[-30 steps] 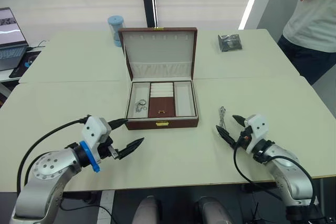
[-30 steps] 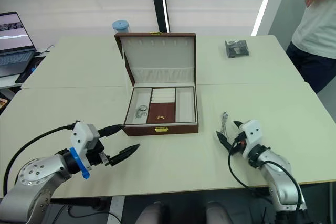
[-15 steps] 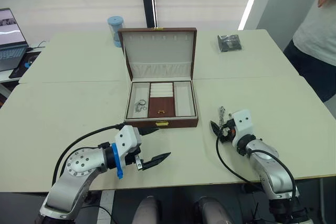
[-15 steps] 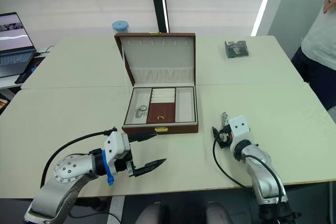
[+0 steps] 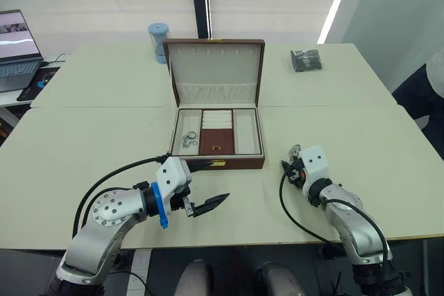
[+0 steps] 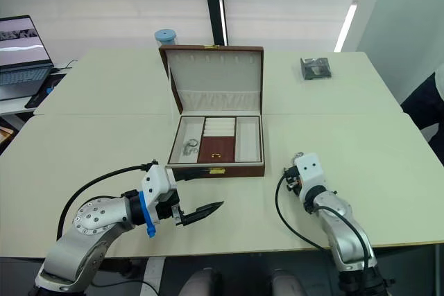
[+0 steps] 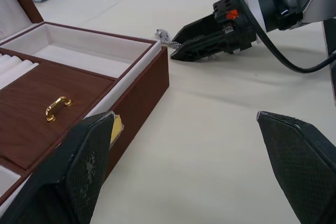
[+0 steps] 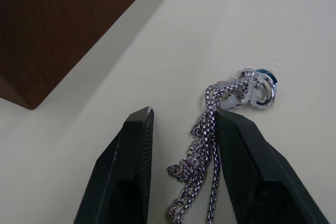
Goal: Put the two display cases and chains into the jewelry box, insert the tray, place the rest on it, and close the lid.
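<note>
The jewelry box (image 5: pixel 236 163) stands open mid-table, its lid (image 5: pixel 216 67) upright. Inside sits the tray (image 5: pixel 246 133), brown centre with a gold handle, and a small silvery piece (image 5: pixel 186 140) lies in its left compartment. The display cases and the short chains are hidden. A longer doubled silvery chain (image 8: pixel 210 129) with a blue-stoned ring end lies on the table right of the box. My right gripper (image 8: pixel 184 113) straddles it, jaws narrowed; one finger touches it and a gap shows at the other. My left gripper (image 5: pixel 216 181) hangs wide open and empty before the box's front.
A crinkly dark grey packet (image 5: pixel 305 59) lies at the back right. A blue cup (image 5: pixel 158 32) stands behind the box's left corner, and a laptop (image 5: pixel 17 32) is at the far left. A person (image 5: pixel 436 81) is at the right edge.
My right gripper's jaws have narrowed around the doubled chain. The left arm swung in toward the box's front, then held still. The person stepped away to the right.
</note>
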`<move>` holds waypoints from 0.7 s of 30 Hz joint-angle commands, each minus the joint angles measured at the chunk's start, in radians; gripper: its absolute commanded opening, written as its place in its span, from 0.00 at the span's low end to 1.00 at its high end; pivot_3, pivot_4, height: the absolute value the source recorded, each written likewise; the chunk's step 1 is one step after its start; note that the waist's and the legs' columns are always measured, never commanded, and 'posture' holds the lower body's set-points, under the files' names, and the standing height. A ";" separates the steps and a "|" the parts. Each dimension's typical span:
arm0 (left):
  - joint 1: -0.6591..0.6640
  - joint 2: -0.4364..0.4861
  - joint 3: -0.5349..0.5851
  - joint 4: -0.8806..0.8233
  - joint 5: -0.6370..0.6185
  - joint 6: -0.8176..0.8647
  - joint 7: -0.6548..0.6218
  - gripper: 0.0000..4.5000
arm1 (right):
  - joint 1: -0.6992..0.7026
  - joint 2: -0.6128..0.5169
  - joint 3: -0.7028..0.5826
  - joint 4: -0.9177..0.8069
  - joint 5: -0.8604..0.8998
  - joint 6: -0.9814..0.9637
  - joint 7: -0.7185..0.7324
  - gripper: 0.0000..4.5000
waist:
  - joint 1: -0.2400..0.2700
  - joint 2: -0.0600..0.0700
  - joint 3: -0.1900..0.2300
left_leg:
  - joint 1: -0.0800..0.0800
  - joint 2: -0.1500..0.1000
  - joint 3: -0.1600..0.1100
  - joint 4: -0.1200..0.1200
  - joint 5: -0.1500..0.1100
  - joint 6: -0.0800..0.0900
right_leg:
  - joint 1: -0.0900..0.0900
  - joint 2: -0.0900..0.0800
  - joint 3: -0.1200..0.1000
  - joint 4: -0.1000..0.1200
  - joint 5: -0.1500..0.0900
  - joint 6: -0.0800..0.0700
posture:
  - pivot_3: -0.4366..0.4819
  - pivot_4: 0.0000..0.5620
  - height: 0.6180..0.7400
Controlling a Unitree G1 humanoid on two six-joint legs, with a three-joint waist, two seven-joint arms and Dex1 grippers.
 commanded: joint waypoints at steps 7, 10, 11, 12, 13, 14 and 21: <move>-0.025 -0.014 -0.010 -0.017 -0.011 0.021 0.013 1.00 | 0.025 0.006 -0.045 0.056 0.006 0.064 -0.013 0.00 | 0.001 0.000 -0.001 | 0.000 0.000 -0.001 0.000 0.000 0.000 | 0.000 0.000 -0.001 0.000 0.000 0.000 | 0.48 0.27 1.00; -0.020 -0.016 -0.012 -0.017 -0.011 0.018 0.016 1.00 | 0.026 0.010 -0.055 0.046 0.013 0.035 -0.009 0.00 | 0.001 0.000 -0.001 | 0.000 0.000 -0.001 0.000 0.000 0.000 | 0.000 0.000 -0.001 0.000 0.000 0.000 | 0.48 0.27 1.00; -0.018 -0.018 -0.013 -0.019 -0.010 0.018 0.018 1.00 | 0.026 0.011 -0.060 0.040 0.016 0.020 -0.007 0.00 | 0.001 0.000 -0.001 | 0.000 0.000 -0.001 0.000 0.000 0.000 | 0.000 0.000 -0.001 0.000 0.000 0.000 | 0.48 0.27 1.00; -0.017 -0.019 -0.013 -0.021 -0.011 0.020 0.019 1.00 | 0.024 0.014 -0.067 0.033 0.021 0.012 -0.007 0.00 | 0.001 0.000 -0.001 | 0.000 0.000 -0.001 0.000 0.000 0.000 | 0.000 0.000 0.000 0.000 0.000 0.000 | 0.48 0.27 1.00; -0.019 -0.020 -0.014 -0.020 -0.012 0.021 0.021 1.00 | 0.020 0.017 -0.074 0.025 0.027 0.003 -0.009 0.00 | 0.001 0.000 -0.001 | 0.000 0.000 -0.001 0.000 0.000 0.000 | 0.000 0.000 -0.001 0.000 0.000 0.000 | 0.48 0.27 1.00; -0.021 -0.022 -0.014 -0.019 -0.012 0.022 0.022 1.00 | 0.017 0.019 -0.081 0.019 0.032 -0.010 -0.009 0.00 | 0.001 0.000 -0.001 | 0.000 0.000 -0.001 0.000 0.000 0.000 | 0.000 0.000 -0.001 0.000 0.000 0.000 | 0.48 0.27 1.00; -0.040 -0.043 -0.007 -0.013 -0.024 0.057 0.039 1.00 | -0.026 0.039 -0.124 -0.036 0.104 -0.081 0.026 0.00 | 0.000 0.003 0.002 | -0.002 0.000 -0.001 0.000 0.000 0.000 | -0.002 0.000 0.000 0.000 0.000 0.000 | 0.48 0.27 1.00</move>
